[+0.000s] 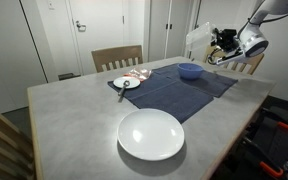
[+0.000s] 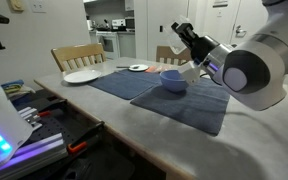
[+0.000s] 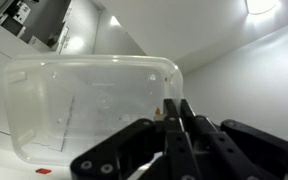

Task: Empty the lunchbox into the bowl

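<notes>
A grey table (image 1: 74, 120) stands in a room with white doors and white walls, and a wooden chair (image 1: 117, 57) is at its far side. A dark blue cloth (image 1: 184, 92) covers the far right part of the table. On the bare grey surface near the camera lies a large white dish (image 1: 151, 134), and at the left edge of the cloth there is a small white plate (image 1: 126, 83) with some small things on it that I cannot tell. The bowl (image 1: 189, 71) is blue and sits on the far part of the cloth; it also shows in an exterior view (image 2: 173, 82), just in front of the thick arm. The gripper (image 1: 221, 47) is in the air at the far right end of the table, above the level of the bowl. In the wrist view the gripper (image 3: 176, 112) has its two black fingers (image 3: 187, 125) pressed together on the thin wall of the lunchbox (image 3: 84, 100), at its right side. The lunchbox (image 1: 198, 40) is lifted off the table and hangs on the left of the gripper, above the bowl and a little to its right, not touching it. Through its clear plastic the white ceiling and wall of the room are visible.
</notes>
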`<action>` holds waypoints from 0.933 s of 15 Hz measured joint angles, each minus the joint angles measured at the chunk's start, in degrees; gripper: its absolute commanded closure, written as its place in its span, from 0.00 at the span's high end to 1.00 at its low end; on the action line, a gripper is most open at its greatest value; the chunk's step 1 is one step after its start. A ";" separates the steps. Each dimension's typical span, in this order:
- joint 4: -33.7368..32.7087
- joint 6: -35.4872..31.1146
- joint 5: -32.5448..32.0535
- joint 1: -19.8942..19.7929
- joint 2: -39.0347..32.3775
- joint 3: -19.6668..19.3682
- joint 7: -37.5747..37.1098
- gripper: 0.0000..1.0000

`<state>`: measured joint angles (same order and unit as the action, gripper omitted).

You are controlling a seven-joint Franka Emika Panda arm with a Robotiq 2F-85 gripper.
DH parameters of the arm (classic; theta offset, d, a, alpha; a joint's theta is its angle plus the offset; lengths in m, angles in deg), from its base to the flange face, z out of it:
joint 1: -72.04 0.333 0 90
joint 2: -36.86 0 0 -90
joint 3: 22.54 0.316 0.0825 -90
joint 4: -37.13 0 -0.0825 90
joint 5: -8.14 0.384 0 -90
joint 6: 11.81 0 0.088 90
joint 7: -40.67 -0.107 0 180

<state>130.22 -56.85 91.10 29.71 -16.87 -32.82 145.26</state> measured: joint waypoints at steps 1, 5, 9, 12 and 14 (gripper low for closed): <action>0.00 0.38 0.68 -0.27 -0.49 -0.01 0.03 0.02; 0.02 1.58 2.10 -0.90 -2.18 -0.21 0.05 0.02; -0.28 1.73 2.11 -0.50 -2.26 -0.23 -0.11 0.02; -0.69 1.46 2.03 0.72 -1.95 -1.31 -1.03 0.02; -1.23 1.12 1.83 2.05 -1.72 -2.63 -2.23 0.02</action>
<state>129.00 -55.73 92.93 31.76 -18.59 -35.46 143.02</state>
